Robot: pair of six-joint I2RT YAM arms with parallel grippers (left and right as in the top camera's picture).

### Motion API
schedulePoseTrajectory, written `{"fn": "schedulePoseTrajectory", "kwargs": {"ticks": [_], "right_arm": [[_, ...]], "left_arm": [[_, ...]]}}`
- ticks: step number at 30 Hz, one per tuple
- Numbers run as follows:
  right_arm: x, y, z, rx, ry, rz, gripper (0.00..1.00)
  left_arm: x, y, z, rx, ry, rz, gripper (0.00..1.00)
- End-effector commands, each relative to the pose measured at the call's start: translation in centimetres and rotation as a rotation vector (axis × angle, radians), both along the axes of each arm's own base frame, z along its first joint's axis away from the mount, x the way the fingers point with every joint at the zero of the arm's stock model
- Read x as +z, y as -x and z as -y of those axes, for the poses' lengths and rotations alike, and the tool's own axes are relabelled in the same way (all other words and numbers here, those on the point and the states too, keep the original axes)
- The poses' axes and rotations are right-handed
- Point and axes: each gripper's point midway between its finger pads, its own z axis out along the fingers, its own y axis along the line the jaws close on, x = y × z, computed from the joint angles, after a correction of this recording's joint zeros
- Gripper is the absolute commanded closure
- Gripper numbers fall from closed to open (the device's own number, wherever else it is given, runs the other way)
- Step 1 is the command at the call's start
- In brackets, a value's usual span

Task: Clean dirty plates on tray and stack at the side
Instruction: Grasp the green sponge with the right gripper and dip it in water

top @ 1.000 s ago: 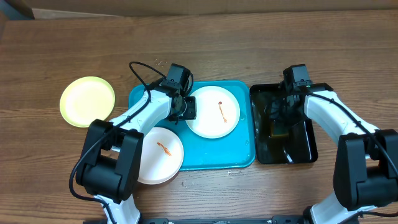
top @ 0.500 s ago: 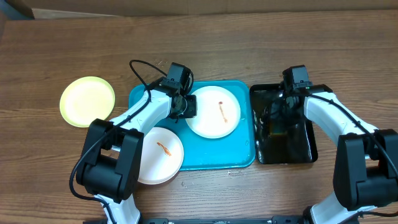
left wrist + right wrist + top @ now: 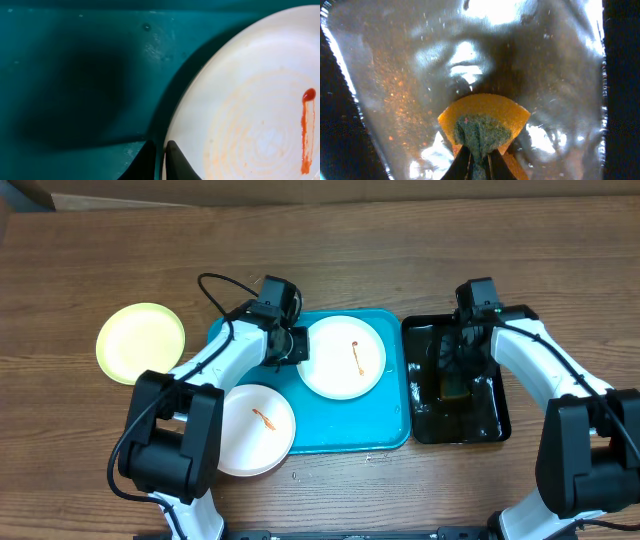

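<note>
Simultaneously, plate and sponge gripped

Reaching over the left edge of the tray [image 3: 345,435], the left pincer [image 3: 159,161] nips the rim of a smeared plate [image 3: 345,358] lying in it, likely to steady it for wiping. Right of the tray, the right pincer [image 3: 479,159], wrist pointing down, pinches a sponge [image 3: 485,120] in a wet black tray [image 3: 497,425].
</note>
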Motion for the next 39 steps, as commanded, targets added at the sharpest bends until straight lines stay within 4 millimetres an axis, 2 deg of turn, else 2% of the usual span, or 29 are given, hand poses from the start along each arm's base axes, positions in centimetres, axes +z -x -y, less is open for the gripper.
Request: {"fn": "schedulePoseTrajectory", "kwargs": {"ticks": [1, 5, 6, 7, 8, 10, 11, 12, 14, 16, 18, 29, 30, 31, 34, 37, 39], "right_arm": [[2.4, -1.9, 0.2, -0.006, 0.018, 0.058, 0.96], [2.4, -1.5, 0.0, 0.010, 0.014, 0.040, 0.96], [2.3, -1.1, 0.5, 0.027, 0.044, 0.026, 0.96], [2.3, -0.6, 1.7, 0.002, 0.114, 0.011, 0.96], [2.3, -0.5, 2.2, -0.044, 0.133, 0.009, 0.96], [2.3, -0.7, 1.1, -0.082, 0.067, 0.012, 0.96], [2.3, -0.8, 0.5, -0.042, 0.043, 0.015, 0.96], [2.3, -0.8, 0.5, -0.016, 0.056, 0.017, 0.96], [2.4, -0.8, 2.2, -0.077, 0.149, 0.022, 0.96], [2.4, -1.1, 1.8, -0.121, 0.116, 0.034, 0.96], [2.3, -1.3, 0.6, -0.067, 0.062, 0.039, 0.96], [0.3, -0.1, 0.7, -0.059, 0.069, 0.012, 0.96], [0.3, -0.1, 0.7, -0.059, 0.069, 0.014, 0.87], [0.3, -0.2, 0.7, -0.059, 0.069, 0.017, 0.72], [0.5, -0.1, 0.8, -0.044, 0.072, 0.011, 0.50], [0.8, 0.6, 0.9, -0.043, 0.077, -0.022, 0.40], [0.7, 1.2, 1.0, -0.039, 0.081, -0.046, 0.39]], "left_arm": [[0.1, -0.8, -0.3, -0.006, -0.009, 0.014, 0.87], [0.0, -0.5, -0.4, -0.007, -0.013, 0.000, 0.87], [0.0, -0.4, -0.4, -0.007, -0.013, -0.002, 0.87], [-0.1, -0.4, -0.4, -0.007, -0.014, -0.002, 0.86], [-0.1, -0.4, -0.4, -0.007, -0.014, -0.002, 0.87], [0.0, -0.5, -0.4, -0.007, -0.013, -0.001, 0.86], [0.0, -0.5, -0.4, -0.008, -0.012, 0.001, 0.86], [0.0, -0.5, -0.4, -0.008, -0.012, 0.003, 0.86], [0.0, -0.5, -0.4, -0.008, -0.012, 0.003, 0.85], [0.0, -0.5, -0.4, -0.008, -0.013, -0.001, 0.85], [-0.1, -0.4, -0.4, -0.008, -0.014, -0.004, 0.85], [-0.1, -0.4, -0.3, -0.009, -0.012, -0.003, 0.85], [-0.1, -0.4, -0.3, -0.009, -0.012, -0.003, 0.85], [-0.1, -0.4, -0.3, -0.009, -0.013, -0.004, 0.84], [-0.1, -0.4, -0.3, -0.009, -0.013, -0.004, 0.82], [-0.1, -0.3, -0.4, -0.009, -0.013, -0.006, 0.81], [-0.1, -0.3, -0.4, -0.009, -0.013, -0.006, 0.80]]}}
